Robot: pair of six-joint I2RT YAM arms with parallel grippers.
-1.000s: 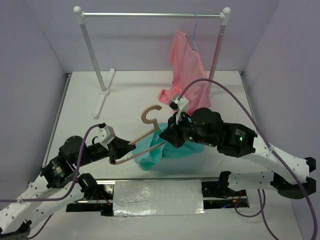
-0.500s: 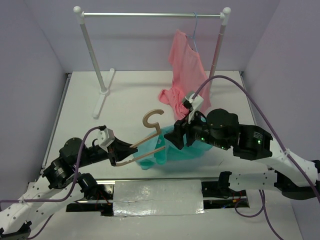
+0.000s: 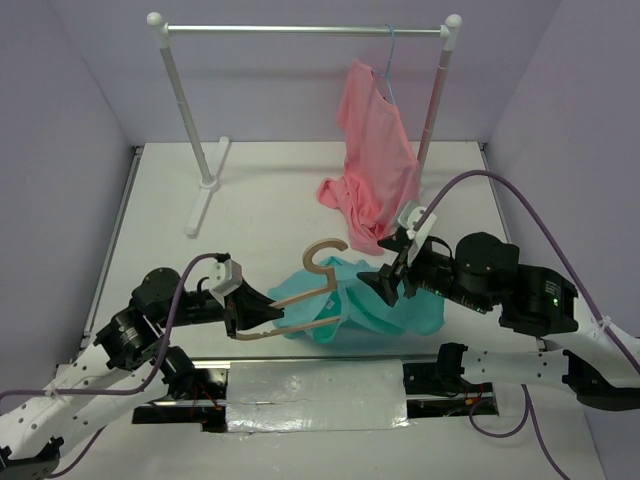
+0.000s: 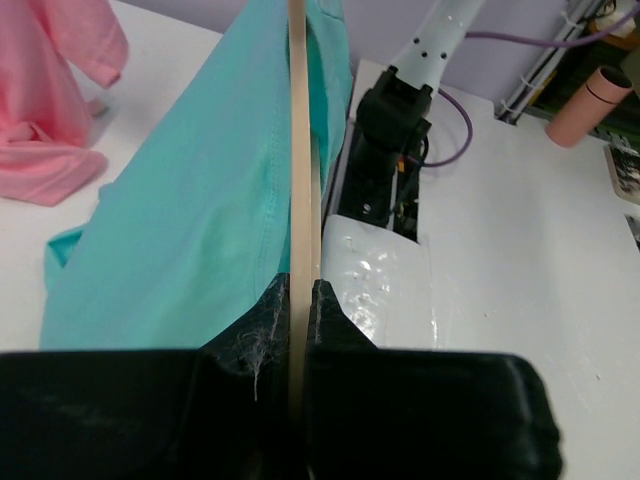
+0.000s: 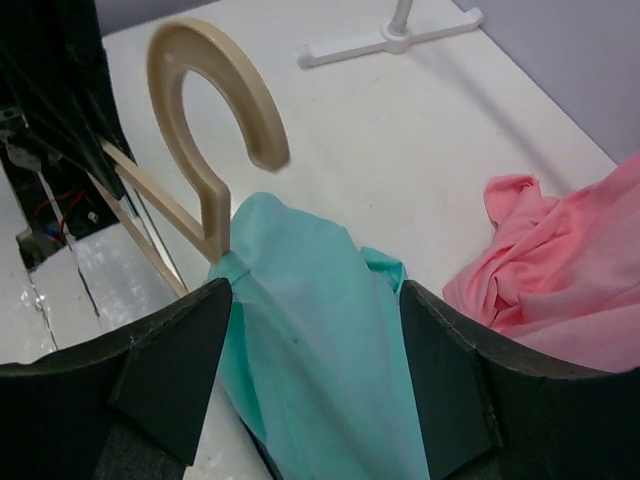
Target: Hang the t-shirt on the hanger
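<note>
The tan wooden hanger (image 3: 300,300) is held above the table by its left end, with my left gripper (image 3: 250,310) shut on it. In the left wrist view its thin bar (image 4: 297,150) runs straight up from between the jaws of the left gripper (image 4: 297,292). The teal t-shirt (image 3: 375,305) drapes over the hanger's right arm, starting at the foot of the curved hook (image 5: 205,95) and sagging to the table. My right gripper (image 3: 386,283) stands open over the right part of the cloth. In its own view the right gripper (image 5: 312,290) has its fingers either side of the t-shirt (image 5: 320,340) and apart from it.
A pink shirt (image 3: 375,150) hangs from a thin blue hanger on the white clothes rack (image 3: 300,30), its lower part bunched on the table behind my right gripper. The rack's left foot (image 3: 205,200) stands at the back left. A silver foil patch (image 3: 315,395) lies between the arm bases.
My right gripper has opened, let go of the t-shirt and drawn back to the right. My left arm has moved the hanger only a little, and the t-shirt now hangs from it.
</note>
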